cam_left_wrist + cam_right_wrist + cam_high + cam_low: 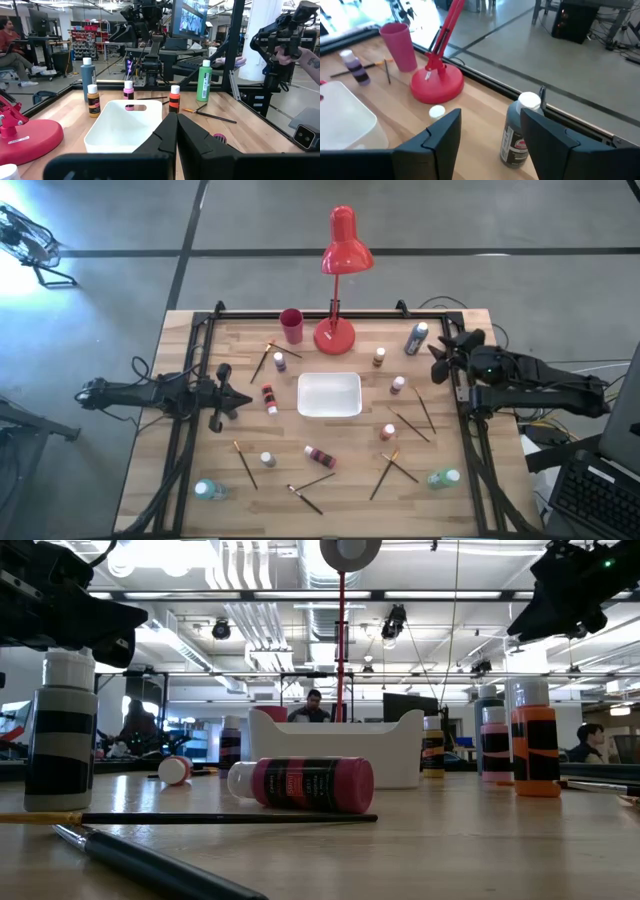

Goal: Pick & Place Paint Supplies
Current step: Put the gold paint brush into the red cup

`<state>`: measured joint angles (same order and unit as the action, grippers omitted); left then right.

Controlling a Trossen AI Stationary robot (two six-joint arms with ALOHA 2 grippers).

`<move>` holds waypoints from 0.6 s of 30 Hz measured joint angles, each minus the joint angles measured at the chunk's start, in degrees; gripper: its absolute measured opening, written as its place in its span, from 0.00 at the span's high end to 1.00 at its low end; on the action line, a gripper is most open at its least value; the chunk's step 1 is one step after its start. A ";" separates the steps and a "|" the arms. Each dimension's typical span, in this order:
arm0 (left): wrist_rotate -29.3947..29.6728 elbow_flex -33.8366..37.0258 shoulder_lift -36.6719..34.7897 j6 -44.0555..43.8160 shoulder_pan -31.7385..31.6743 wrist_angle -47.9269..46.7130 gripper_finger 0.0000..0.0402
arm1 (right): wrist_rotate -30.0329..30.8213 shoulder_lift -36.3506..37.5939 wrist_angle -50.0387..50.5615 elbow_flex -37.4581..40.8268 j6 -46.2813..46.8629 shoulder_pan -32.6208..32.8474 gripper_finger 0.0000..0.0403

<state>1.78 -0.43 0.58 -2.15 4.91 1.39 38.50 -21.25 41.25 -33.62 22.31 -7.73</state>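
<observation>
Right gripper (437,357), fingers spread, hovers by the grey paint bottle (416,338); left gripper (232,393) waits left of the white tray (329,412), fingers pressed together.

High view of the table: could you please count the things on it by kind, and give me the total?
Paint bottles: 11
Brushes: 9
White tray: 1
Red cup: 1
Red desk lamp: 1
Total: 23
</observation>
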 joint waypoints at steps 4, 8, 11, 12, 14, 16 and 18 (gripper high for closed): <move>0.00 0.00 0.00 -0.01 0.02 0.00 0.98 | 0.00 1.67 0.11 -0.66 -0.23 0.00 0.52; 0.00 0.00 0.00 -0.01 0.00 0.00 0.98 | 0.03 2.12 -0.29 -0.90 -1.78 0.01 0.55; 0.00 0.00 -0.02 0.00 0.00 0.00 0.98 | -0.13 1.83 -2.36 -0.90 -4.41 0.02 0.57; 0.00 0.01 0.00 -0.01 0.01 0.00 0.98 | -0.46 1.58 -3.62 -0.88 -5.73 0.03 0.58; 0.00 0.01 -0.01 -0.02 0.02 0.00 0.98 | -5.23 0.99 -6.82 -0.90 -8.63 0.04 0.59; 0.00 0.00 0.00 -0.01 0.01 0.00 0.98 | -12.81 -0.15 -11.15 -0.88 -12.10 0.07 0.60; 0.00 0.01 -0.01 0.00 0.01 0.00 0.98 | -20.15 -1.80 -15.85 -0.88 -14.13 0.10 0.62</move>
<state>1.78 -0.41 0.57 -2.15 4.92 1.39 18.35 -23.04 25.40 -34.50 8.17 -7.62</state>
